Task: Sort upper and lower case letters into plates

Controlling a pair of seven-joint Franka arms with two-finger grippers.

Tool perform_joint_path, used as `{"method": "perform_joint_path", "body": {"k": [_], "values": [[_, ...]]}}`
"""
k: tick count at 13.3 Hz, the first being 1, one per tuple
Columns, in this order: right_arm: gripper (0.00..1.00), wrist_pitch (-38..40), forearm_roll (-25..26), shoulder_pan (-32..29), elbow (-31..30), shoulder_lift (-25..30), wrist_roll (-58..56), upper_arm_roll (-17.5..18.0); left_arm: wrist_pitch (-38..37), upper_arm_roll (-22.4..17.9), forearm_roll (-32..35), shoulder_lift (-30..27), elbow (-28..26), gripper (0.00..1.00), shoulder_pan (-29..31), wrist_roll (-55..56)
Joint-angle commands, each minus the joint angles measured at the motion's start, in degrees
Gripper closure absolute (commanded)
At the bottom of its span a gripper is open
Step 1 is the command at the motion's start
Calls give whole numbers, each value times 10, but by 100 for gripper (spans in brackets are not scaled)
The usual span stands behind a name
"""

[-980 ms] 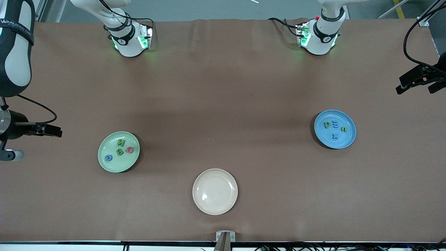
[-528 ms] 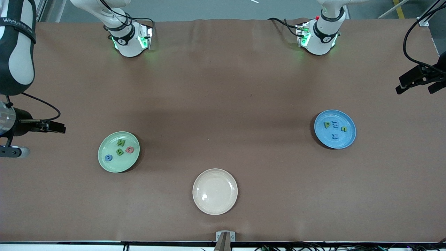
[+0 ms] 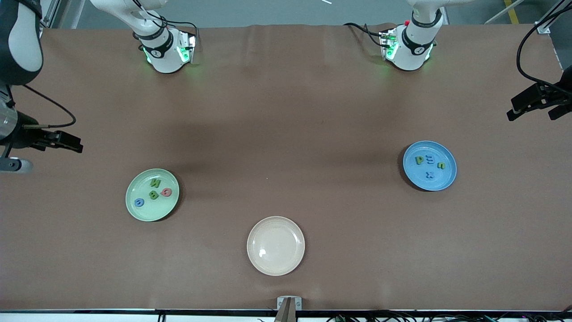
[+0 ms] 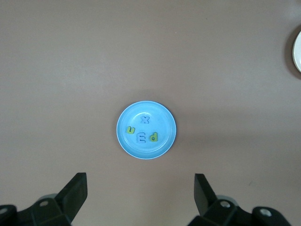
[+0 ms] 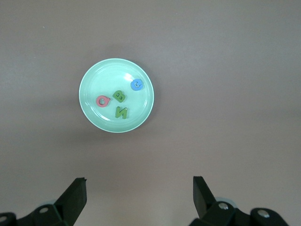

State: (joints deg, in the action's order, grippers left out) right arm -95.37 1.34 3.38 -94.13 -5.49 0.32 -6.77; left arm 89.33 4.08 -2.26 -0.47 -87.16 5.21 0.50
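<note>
On the bench, the mint green plate point(image 3: 152, 194) toward the right arm's end holds four letters point(image 5: 119, 98), and the sky blue plate point(image 3: 429, 166) toward the left arm's end holds four more. The cream plate point(image 3: 275, 245), nearest the front camera, lies bare. No loose letters show anywhere, so the sorting looks finished. The right gripper point(image 5: 139, 197) and the left gripper point(image 4: 141, 195) hang high, each over the bench near its own plate, jaws wide apart and holding nothing. The next move likely calls only for parking both arms.
</note>
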Motion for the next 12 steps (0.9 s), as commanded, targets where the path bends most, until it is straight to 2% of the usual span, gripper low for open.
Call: {"method": "perform_joint_path", "body": {"k": [1, 5, 8, 12], "values": [[0, -29, 1, -4, -66, 47, -2, 4, -7, 1, 3, 5, 12, 0, -1, -3], [0, 32, 0, -4, 5, 41, -2, 4, -7, 1, 2, 4, 12, 0, -2, -3], [0, 65, 0, -3, 27, 40, -1, 4, -7, 1, 2, 5, 12, 0, -1, -3], [0, 84, -1, -2, 24, 44, -1, 5, -7, 1, 2, 4, 12, 0, -1, -3]]}}
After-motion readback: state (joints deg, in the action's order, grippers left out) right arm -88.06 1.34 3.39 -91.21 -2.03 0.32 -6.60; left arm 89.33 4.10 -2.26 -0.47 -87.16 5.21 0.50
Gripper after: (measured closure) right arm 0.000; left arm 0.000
